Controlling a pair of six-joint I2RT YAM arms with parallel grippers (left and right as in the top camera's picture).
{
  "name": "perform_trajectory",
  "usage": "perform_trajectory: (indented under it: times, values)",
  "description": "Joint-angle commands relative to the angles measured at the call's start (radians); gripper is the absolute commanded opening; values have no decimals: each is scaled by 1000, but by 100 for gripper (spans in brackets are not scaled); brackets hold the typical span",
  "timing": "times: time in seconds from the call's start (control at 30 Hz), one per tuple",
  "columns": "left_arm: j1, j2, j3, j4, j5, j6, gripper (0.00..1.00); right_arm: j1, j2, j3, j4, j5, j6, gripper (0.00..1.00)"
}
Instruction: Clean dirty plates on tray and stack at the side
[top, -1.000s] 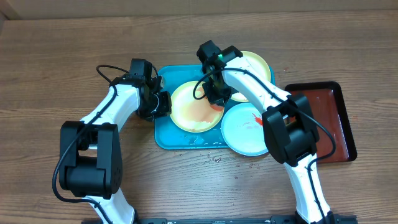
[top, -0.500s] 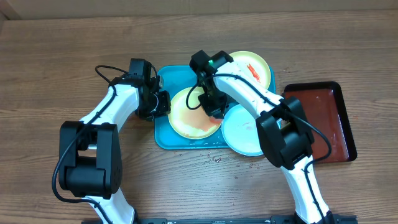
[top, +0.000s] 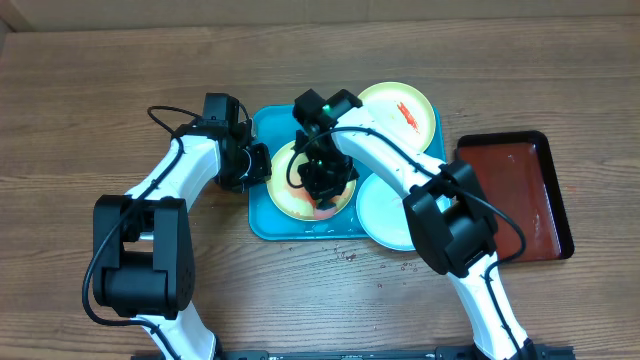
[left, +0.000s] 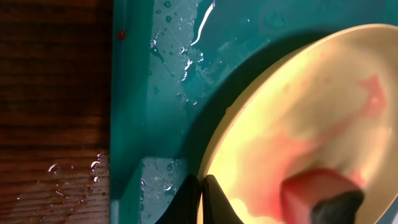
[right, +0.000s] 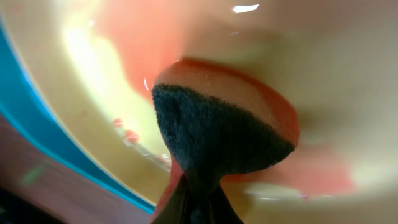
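Note:
A pale yellow-green plate (top: 285, 195) smeared with red sauce lies in the turquoise tray (top: 268, 225). My left gripper (top: 262, 165) is shut on this plate's left rim; the left wrist view shows the jaws (left: 202, 199) pinching the rim of the plate (left: 311, 106) over the wet tray (left: 161, 93). My right gripper (top: 322, 185) is shut on a red-and-dark sponge (top: 327, 208) pressed onto the plate's front part. The right wrist view shows the jaws (right: 199, 199), the sponge (right: 217, 130) and the plate (right: 311, 62). A second yellow-green plate (top: 400, 108) with sauce sits at the tray's far right corner. A white plate (top: 385, 215) overlaps the tray's right edge.
A dark red tray (top: 530, 190) lies on the right of the wood table (top: 120, 70). Water drops lie on the wood in front of the turquoise tray (top: 345, 255). The sponge also shows in the left wrist view (left: 311, 193).
My right gripper has slid the sponge from the plate's right edge leftward and toward the front, onto its front part. The left gripper has stayed on the rim.

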Motion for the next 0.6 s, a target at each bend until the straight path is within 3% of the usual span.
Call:
perform_trajectory:
  times: [0.0, 0.57]
  values:
    - [9, 1, 7, 4, -33, -26, 4, 14, 21, 18, 6, -47, -5, 4]
    - [9, 1, 7, -6, -37, -21, 4, -129, 21, 17, 10, 275, 59, 4]
